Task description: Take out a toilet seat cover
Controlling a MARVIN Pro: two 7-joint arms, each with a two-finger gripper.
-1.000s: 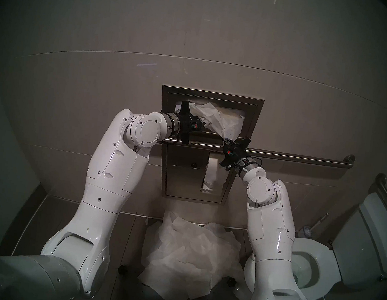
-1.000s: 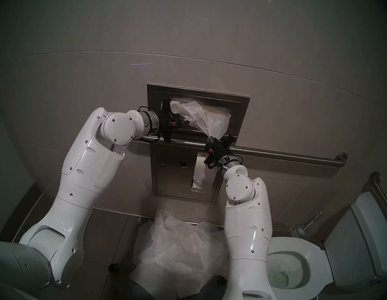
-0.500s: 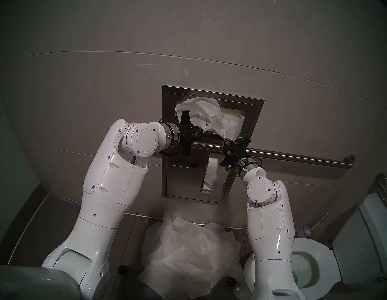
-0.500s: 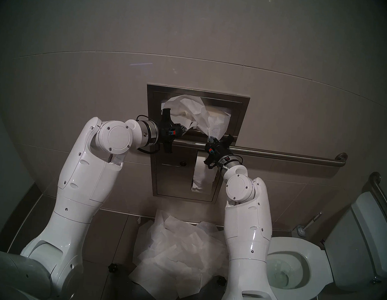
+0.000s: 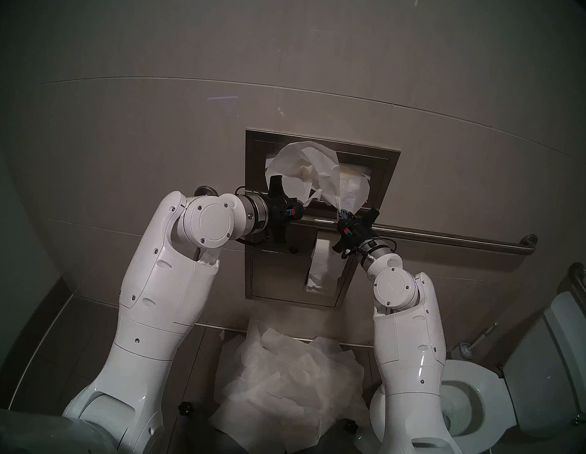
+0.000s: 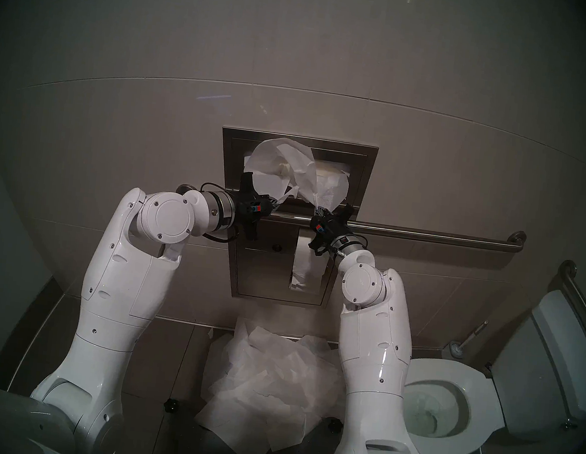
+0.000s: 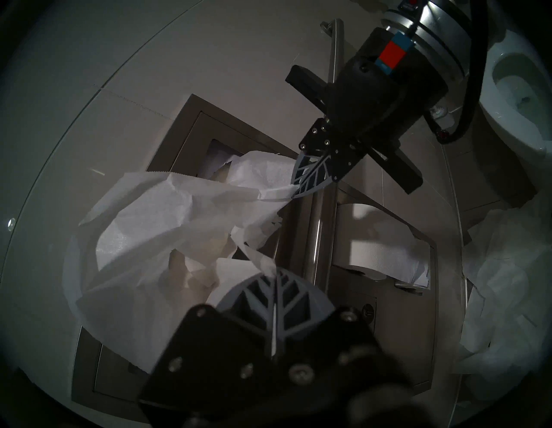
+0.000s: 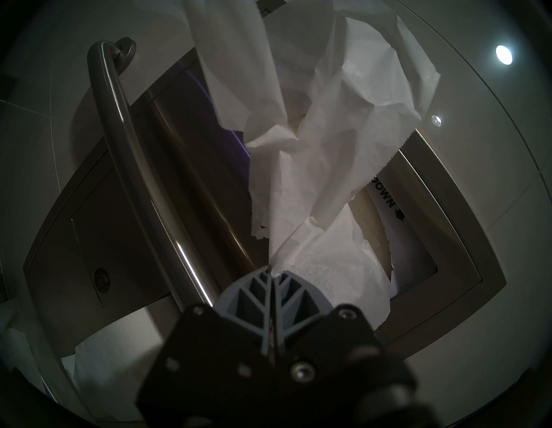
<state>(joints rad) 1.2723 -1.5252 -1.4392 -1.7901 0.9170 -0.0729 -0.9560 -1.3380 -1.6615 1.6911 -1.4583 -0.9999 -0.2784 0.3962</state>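
Observation:
A crumpled white toilet seat cover [image 5: 305,165] [image 6: 280,158] bulges out of the steel wall dispenser [image 5: 391,166] and partly hangs in front of its opening. My left gripper [image 5: 306,204] [image 7: 273,269] is shut on the sheet's lower left corner, just above the grab bar. My right gripper [image 5: 341,213] [image 8: 271,273] is shut on a twisted lower right corner of the same sheet [image 8: 328,119]. In the left wrist view the right gripper [image 7: 294,191] pinches the stretched paper [image 7: 167,215]. More folded sheets stay inside the dispenser.
A steel grab bar [image 5: 445,237] runs across the wall right under both grippers. A toilet paper roll [image 5: 320,260] hangs in the lower panel. Several loose sheets [image 5: 286,382] are piled on the floor. The toilet [image 5: 475,395] and a brush [image 5: 466,351] stand at right.
My left gripper has moved down and back from the dispenser with its corner, and more of the sheet has come out and billowed upward. The right arm has stayed put.

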